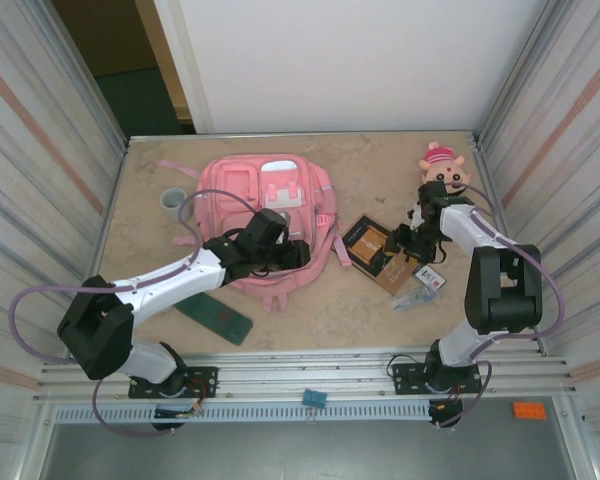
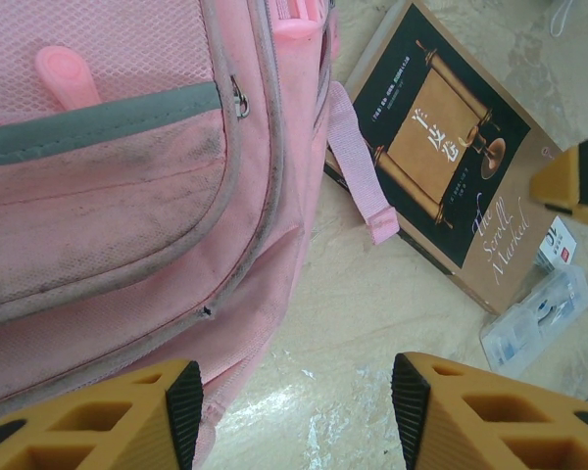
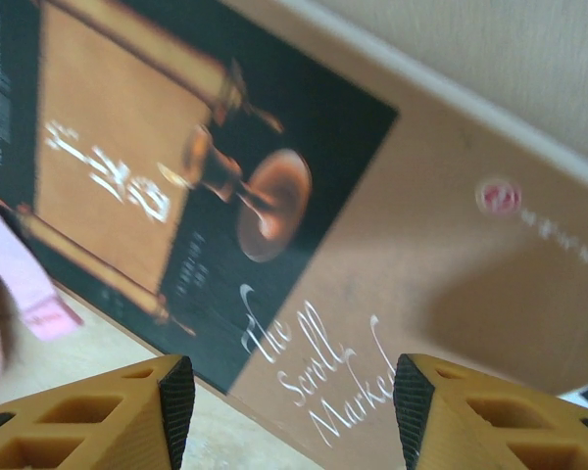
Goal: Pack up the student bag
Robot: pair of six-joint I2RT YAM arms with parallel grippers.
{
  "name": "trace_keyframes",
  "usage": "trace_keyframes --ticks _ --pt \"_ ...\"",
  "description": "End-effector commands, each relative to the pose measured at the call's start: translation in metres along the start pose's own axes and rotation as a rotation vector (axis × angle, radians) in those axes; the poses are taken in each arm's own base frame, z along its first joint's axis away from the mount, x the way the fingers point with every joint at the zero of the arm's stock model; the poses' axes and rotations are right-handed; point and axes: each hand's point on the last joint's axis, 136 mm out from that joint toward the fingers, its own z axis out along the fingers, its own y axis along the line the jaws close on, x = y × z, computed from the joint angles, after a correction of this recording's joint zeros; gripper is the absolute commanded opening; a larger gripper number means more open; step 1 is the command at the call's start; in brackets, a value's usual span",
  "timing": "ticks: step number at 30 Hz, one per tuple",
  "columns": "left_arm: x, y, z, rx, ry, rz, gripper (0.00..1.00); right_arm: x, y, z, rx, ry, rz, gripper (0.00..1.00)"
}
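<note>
The student bag [image 1: 265, 215] is a large pink backpack lying flat on the table, front pockets up. Its right edge and a loose strap show in the left wrist view [image 2: 108, 196]. My left gripper [image 1: 298, 252] hangs open at the bag's lower right edge, with bare table between its fingers [image 2: 296, 406]. A brown and black book [image 1: 375, 250] lies right of the bag [image 2: 451, 166]. My right gripper [image 1: 398, 245] is open just above the book's cover [image 3: 274, 196], its fingers straddling the printed title near one edge [image 3: 292, 401].
A pink plush [image 1: 442, 168] sits at the back right corner. A grey cup [image 1: 172, 203] stands left of the bag, and a dark green flat case [image 1: 215, 318] lies near the front. A clear plastic box [image 1: 412, 297] and a small card [image 1: 428, 278] lie beside the book.
</note>
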Motion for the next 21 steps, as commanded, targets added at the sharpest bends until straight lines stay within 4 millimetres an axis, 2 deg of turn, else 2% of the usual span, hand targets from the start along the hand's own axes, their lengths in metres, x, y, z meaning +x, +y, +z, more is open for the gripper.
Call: trace_keyframes --ticks 1,6,10,15,21 --pt "-0.003 -0.012 0.001 0.03 0.002 -0.003 0.56 0.011 -0.001 -0.004 -0.015 -0.002 0.008 0.57" --pt "-0.004 -0.012 0.002 0.033 0.001 -0.006 0.55 0.029 0.0 -0.01 -0.041 -0.009 0.037 0.57" --pt "-0.004 -0.014 0.004 0.038 0.006 -0.006 0.55 0.035 0.005 -0.025 -0.06 -0.042 0.036 0.57" --pt "-0.005 -0.018 0.006 0.046 0.013 0.002 0.55 0.019 0.01 -0.041 -0.053 -0.085 -0.009 0.57" --pt "-0.006 -0.02 0.005 0.049 0.012 0.004 0.55 -0.01 0.016 -0.028 -0.046 -0.061 -0.063 0.57"
